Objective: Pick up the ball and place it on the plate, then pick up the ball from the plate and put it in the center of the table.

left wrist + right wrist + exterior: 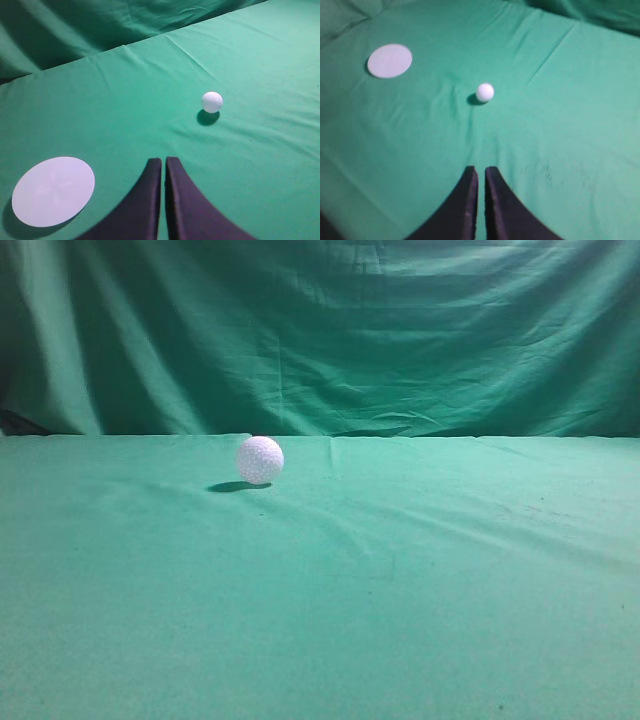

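Ball [260,459] alone on green tabletop [400,620], plate [53,190] well apart, left fingers [150,200] together, right fingers [465,205] together, both empty

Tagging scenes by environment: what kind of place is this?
Likely a lab or staged test bench, not a home: table under green cloth, draped green curtain behind, only a ball and a plate laid out.

backdrop: a dark green curtain [330,335] is hung across the whole upper part of the exterior frame, draped in loose diagonal folds
upper left corner: the folds are lit brighter here
left edge: a small dark gap is seen where the curtain meets the surface below
light: soft overall, cast from above, shadows kept short
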You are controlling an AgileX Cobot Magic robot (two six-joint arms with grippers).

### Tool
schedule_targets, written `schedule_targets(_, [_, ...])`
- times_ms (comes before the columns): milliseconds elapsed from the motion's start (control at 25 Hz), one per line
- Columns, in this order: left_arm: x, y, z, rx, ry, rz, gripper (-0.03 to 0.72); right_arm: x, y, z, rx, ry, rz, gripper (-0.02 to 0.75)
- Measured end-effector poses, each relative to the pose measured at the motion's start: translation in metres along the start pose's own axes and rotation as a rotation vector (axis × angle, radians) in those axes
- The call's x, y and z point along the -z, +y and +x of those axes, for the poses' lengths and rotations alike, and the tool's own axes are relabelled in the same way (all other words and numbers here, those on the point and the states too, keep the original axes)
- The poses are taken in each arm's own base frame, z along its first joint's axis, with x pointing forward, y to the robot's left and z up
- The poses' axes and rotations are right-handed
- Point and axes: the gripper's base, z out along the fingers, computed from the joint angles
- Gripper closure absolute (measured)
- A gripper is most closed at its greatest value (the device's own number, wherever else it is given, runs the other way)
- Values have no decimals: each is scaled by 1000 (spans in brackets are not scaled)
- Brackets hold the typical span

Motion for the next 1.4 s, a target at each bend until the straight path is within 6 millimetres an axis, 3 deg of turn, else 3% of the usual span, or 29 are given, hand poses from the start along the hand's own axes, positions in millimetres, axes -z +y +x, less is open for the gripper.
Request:
schedule_targets(200, [0,0,0,0,0,0,688,-3,-7,15,22,-178,67,738])
schedule_targets(240, [0,0,0,0,0,0,688,-5,-9,20,16,-230,94,688])
schedule_targets(720, [0,0,0,0,0,0,688,-29,-33,111,-125,-441,501,688])
schedule_targets(1080, [0,0,0,0,1,0,688,-64,-41,172,-181,-414,614,688])
schedule_targets(1280, [0,0,0,0,1,0,688,-83,-44,195,-209,-349,604,688])
schedule_targets(1400, [0,0,0,0,1,0,688,-86,-45,199,-229,-340,600,688])
